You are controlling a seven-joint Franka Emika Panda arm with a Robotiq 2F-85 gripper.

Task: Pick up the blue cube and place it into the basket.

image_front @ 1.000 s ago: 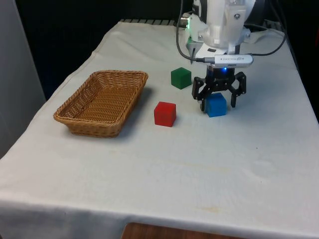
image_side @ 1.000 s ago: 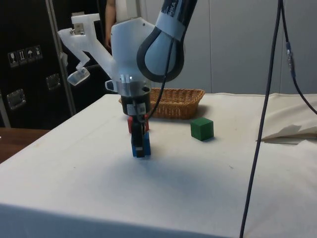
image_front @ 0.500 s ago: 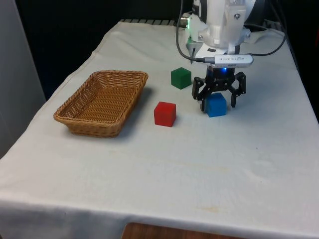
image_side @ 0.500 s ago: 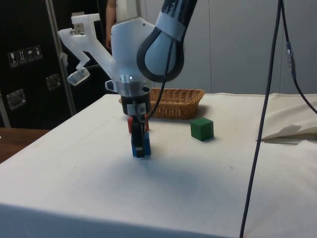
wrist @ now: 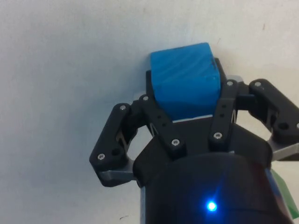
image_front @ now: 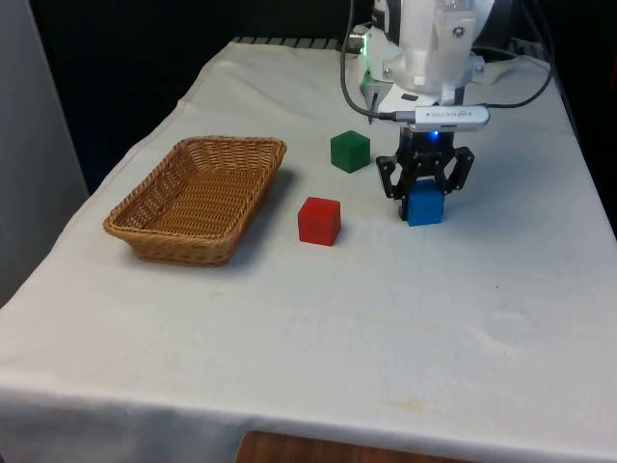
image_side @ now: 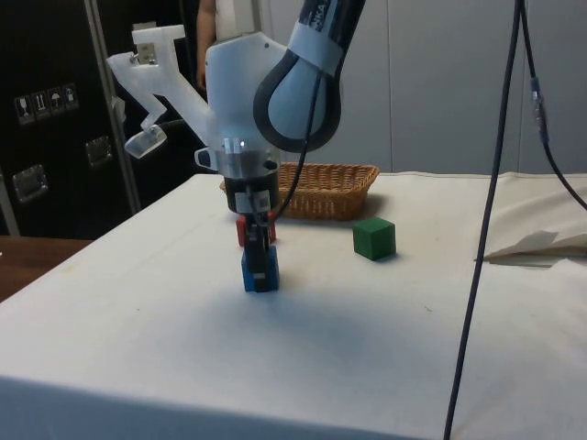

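In the front view the tool [image_front: 424,193] is down at the table [image_front: 318,328], clenched on the blue cube [image_front: 423,205] — its two fingers press against the cube's opposite sides. The cube sits low, at or barely off the cloth; I cannot tell from here whether it has left the surface. Taking the basket [image_front: 198,196] as the landmark, the blue cube is well apart from it toward the front view's right, with the red cube [image_front: 319,220] lying between the two and the green cube [image_front: 350,151] beyond the red one, farther from the basket and nearer the robot. The basket holds nothing. In the side view the tool [image_side: 260,268] stands upright over the blue cube [image_side: 258,274], which looks to rest on or just above the table [image_side: 303,357]; the basket [image_side: 322,189] is behind it at some distance, the green cube [image_side: 374,238] near the basket's side, and a sliver of the red cube [image_side: 241,230] shows behind the tool. In the wrist view the fingers [wrist: 159,119] close snugly on the blue cube [wrist: 185,80] — the grasp looks square and firm. By my judgement the grasp is done; what is left is the lift, the carry across past the red cube to the basket, and the release inside it.
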